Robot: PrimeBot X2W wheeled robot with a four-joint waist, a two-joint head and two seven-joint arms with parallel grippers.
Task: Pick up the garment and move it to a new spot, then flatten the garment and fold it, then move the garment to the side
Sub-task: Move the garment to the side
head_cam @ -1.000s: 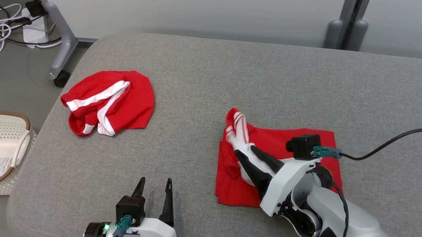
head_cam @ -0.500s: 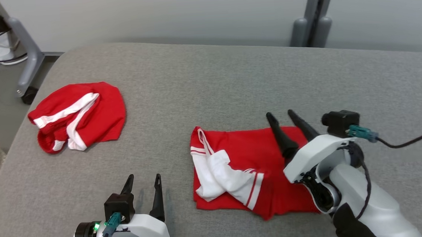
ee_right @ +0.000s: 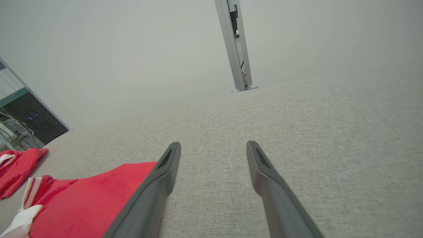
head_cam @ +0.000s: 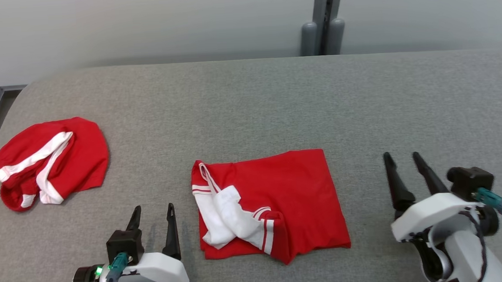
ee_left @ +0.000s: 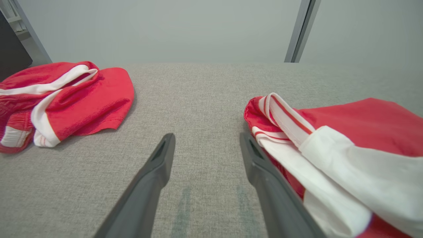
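"Looking down from the head, we are seeing the folded red garment lying flat on the grey fabric cushion, near its front edge and between our two grippers. A white piece with red stripes is lying doubled over the garment's left part."

"Are we touching it with anything?"

"No, we are not. We are holding the left gripper just beside the garment's left edge, with its two dark fingers spread and nothing between them. From the left wrist we are looking along those fingers at bare cushion, with the white striped piece close against the right finger. The tips are not touching the cushion."

"And the right one?"

"We are keeping the right gripper apart from the garment's right edge, over bare cushion, fingers likewise spread and empty. From the right wrist we are seeing the red cloth behind the left finger."

"What else are we seeing?"

"A crumpled red-and-white garment is lying at the cushion's left end, well apart from the folded one. A grey post is rising behind the far edge."
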